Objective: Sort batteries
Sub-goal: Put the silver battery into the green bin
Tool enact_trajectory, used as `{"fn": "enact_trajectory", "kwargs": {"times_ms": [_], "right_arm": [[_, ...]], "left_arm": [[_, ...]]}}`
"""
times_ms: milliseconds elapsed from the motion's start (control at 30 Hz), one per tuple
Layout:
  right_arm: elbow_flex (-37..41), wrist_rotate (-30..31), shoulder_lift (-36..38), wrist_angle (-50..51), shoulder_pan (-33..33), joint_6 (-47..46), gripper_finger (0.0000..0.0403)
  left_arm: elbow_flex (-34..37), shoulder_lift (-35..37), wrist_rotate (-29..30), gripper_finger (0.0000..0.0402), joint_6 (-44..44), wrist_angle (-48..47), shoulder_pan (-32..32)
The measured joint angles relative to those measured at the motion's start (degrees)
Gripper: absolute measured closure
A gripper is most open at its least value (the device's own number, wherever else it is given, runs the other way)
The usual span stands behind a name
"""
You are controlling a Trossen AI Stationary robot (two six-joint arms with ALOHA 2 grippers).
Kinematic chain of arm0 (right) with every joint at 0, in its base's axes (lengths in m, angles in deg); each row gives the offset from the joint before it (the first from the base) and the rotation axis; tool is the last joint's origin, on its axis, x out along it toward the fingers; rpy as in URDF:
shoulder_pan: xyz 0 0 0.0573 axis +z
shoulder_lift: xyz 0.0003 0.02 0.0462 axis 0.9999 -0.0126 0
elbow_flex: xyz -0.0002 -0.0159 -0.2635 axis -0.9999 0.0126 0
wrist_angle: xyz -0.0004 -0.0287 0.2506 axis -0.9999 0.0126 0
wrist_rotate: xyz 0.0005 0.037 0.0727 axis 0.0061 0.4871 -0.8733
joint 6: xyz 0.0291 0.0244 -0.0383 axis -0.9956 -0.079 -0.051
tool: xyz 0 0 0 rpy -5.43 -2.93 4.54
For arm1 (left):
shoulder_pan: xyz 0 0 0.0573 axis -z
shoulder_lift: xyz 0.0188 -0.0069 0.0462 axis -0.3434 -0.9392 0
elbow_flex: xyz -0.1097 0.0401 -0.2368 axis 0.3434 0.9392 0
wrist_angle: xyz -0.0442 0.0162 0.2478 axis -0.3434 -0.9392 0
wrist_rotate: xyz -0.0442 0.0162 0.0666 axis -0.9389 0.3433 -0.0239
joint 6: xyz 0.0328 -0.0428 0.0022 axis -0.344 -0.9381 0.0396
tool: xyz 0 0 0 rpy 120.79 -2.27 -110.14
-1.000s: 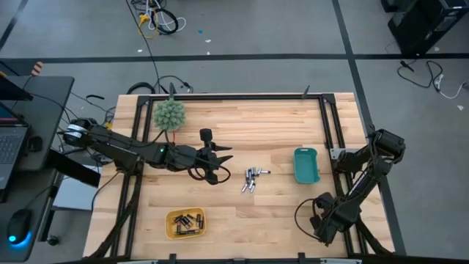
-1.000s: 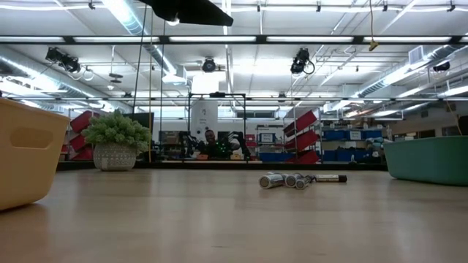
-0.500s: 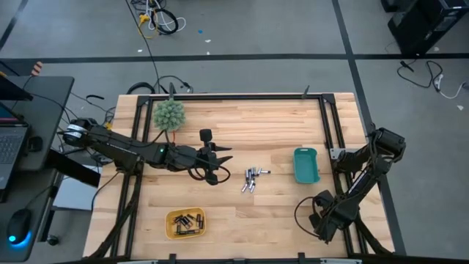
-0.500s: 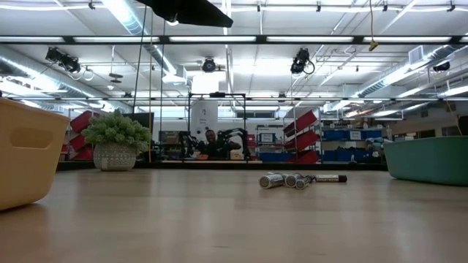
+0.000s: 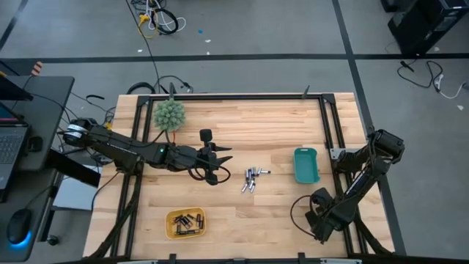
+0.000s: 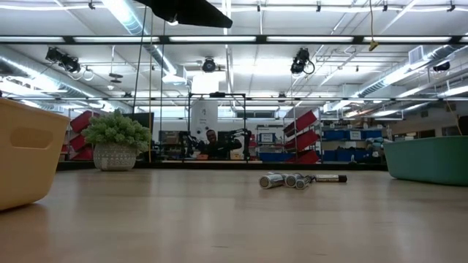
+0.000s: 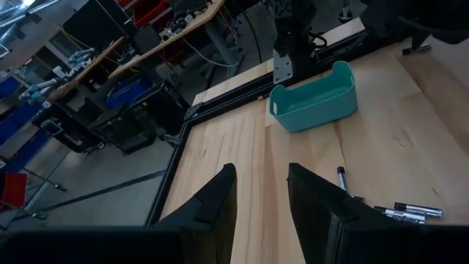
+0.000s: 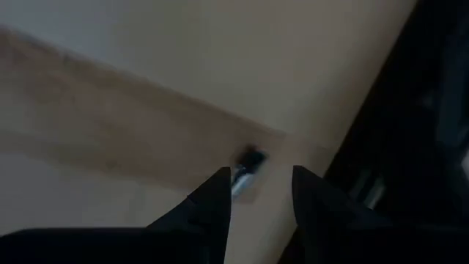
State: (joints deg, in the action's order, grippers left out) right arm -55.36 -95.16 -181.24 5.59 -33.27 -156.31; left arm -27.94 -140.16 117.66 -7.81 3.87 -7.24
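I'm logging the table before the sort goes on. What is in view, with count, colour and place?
loose batteries: a small cluster, exact count unclear, silvery and dark, mid-table
yellow tray: one, near front edge on the left, holding dark batteries
teal tray: one, right side, empty
green potted plant: one, back left
table: one, light wood, black frame
left gripper: dark, open, empty, left of the cluster
right gripper: dark, open, empty, low at the front right

Batteries between two trays
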Motion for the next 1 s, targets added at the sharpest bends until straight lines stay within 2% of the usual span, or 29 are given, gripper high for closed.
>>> {"fn": "enact_trajectory", "kwargs": {"times_ms": [200,333,633,867,1000], "right_arm": [[-1.0,-0.3,0.1,0.5,-1.0,0.6,0.0272],[-0.5,3.1,0.1,-2.9,-2.2,0.5,0.0272],[-0.5,9.8,0.1,-0.5,-7.0,1.6,0.0273],[0.4,15.8,0.1,-13.6,-12.8,5.1,0.0274],[0.8,15.8,0.1,-13.5,-14.5,7.8,0.0284]], "left_arm": [[0.0,0.0,0.0,0.0282,0.2,0.0,0.0],[0.0,0.0,0.0,0.0282,0.2,0.0,0.0],[0.0,0.0,0.0,0.0282,-2.7,-0.4,0.0],[0.0,0.0,-0.2,0.0282,-4.3,-2.3,0.0],[0.0,0.0,-0.2,0.0282,-4.1,-1.3,0.0]]}}
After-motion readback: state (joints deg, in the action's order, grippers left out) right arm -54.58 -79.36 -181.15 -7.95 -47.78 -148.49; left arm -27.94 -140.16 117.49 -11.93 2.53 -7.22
